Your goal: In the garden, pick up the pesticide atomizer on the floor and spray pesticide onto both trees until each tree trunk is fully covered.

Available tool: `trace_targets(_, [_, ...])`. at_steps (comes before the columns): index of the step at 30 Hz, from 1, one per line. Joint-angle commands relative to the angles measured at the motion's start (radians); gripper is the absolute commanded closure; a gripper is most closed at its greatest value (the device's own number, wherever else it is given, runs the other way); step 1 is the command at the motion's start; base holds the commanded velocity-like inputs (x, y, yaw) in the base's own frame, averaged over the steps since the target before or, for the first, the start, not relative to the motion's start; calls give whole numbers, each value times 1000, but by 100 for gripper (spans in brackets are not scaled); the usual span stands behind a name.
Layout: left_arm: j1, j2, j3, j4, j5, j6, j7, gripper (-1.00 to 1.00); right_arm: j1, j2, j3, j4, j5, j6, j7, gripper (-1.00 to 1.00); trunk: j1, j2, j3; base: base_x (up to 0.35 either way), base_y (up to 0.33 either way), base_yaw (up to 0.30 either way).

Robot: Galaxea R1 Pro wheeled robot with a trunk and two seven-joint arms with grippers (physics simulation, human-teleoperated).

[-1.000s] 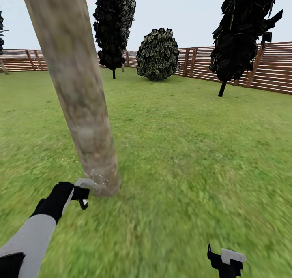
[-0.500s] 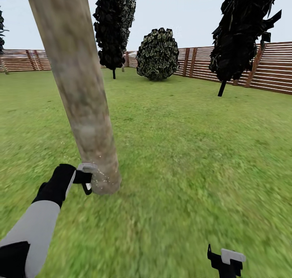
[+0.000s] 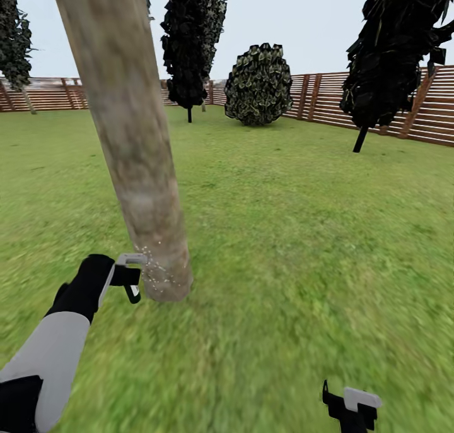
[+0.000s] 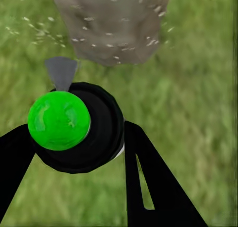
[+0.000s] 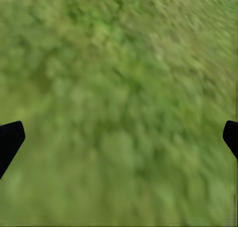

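Note:
One tree's thick mottled grey-brown trunk (image 3: 135, 161) rises from the grass lawn (image 3: 284, 231) at the left. Tiny white pesticide specks (image 3: 157, 272) dot its base. My left gripper (image 3: 132, 280) hovers just left of that base, shut on the pesticide atomizer (image 4: 74, 127), a black body with a bright green ball. The atomizer's grey nozzle (image 4: 61, 72) faces the speckled trunk base (image 4: 111, 23), close to it but apart. Low at the right, my right gripper (image 3: 348, 406) hangs over bare grass, and its fingertips (image 5: 10, 140) stand wide open with nothing between them.
A brown slatted fence (image 3: 403, 105) closes the lawn at the back. In front of it stand thin-trunked dark trees (image 3: 189, 48), (image 3: 391, 54) and a round bush (image 3: 260, 86). Open grass stretches right of the trunk.
Over the last second my left gripper rose with the atomizer along the trunk's base. The camera has swung slightly, shifting the whole picture to the right. The right gripper stayed put.

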Motion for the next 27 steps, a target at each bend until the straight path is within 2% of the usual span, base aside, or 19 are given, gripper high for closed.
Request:
trace_targets(1, [0, 0, 0, 0, 0, 0, 0, 100, 0, 0, 0, 0, 0, 0, 0, -100, 0, 0, 0, 18, -269, 9])
trace_targets(20, [5, 7, 5, -30, 1, 1, 0, 100, 0, 0, 0, 0, 0, 0, 0, -100, 0, 0, 0, 1, -274, 1])
trace_targets(27, [6, 6, 6, -29, 1, 0, 0, 100, 0, 0, 0, 0, 0, 0, 0, -100, 0, 0, 0, 0, -276, 238])
